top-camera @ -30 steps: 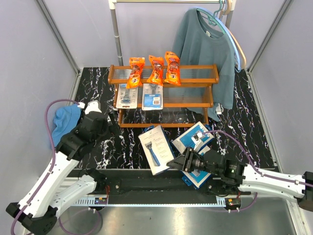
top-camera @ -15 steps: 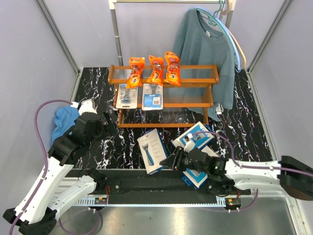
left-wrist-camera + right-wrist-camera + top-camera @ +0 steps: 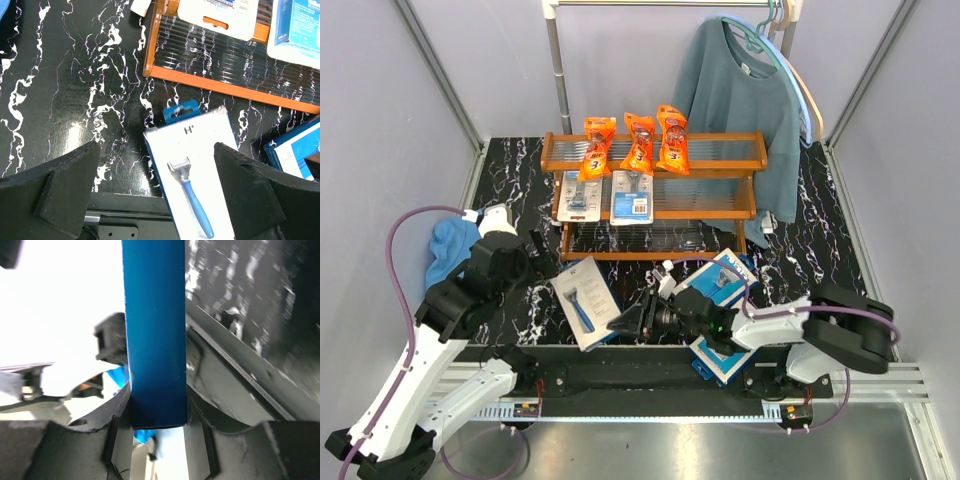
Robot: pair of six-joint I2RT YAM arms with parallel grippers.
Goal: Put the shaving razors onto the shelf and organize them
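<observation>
My right gripper (image 3: pixel 622 322) is shut on the edge of a flat white razor box (image 3: pixel 580 300), held tilted in front of the shelf (image 3: pixel 655 212). In the right wrist view the box's blue side (image 3: pixel 155 340) is pinched between the fingers (image 3: pixel 115 440). The same box (image 3: pixel 195 185) shows below my left gripper (image 3: pixel 155 200), which hangs open above it, clear of it. Two more razor boxes (image 3: pixel 720 280) (image 3: pixel 725 360) lie at the front right. Three orange bags (image 3: pixel 640 140) stand on the top tier. Two blister cards (image 3: pixel 578 195) (image 3: pixel 632 195) lean on the middle tier.
A blue cloth (image 3: pixel 450 245) lies at the left by my left arm. A metal clothes rail (image 3: pixel 558 70) with a teal sweater (image 3: pixel 740 100) stands behind the shelf. The shelf's lowest tier (image 3: pixel 225 65) is bare wire over the black marbled table (image 3: pixel 75 90).
My right arm has swung left, carrying the white razor box from the middle toward my left gripper. The left arm has shifted slightly, still open.
</observation>
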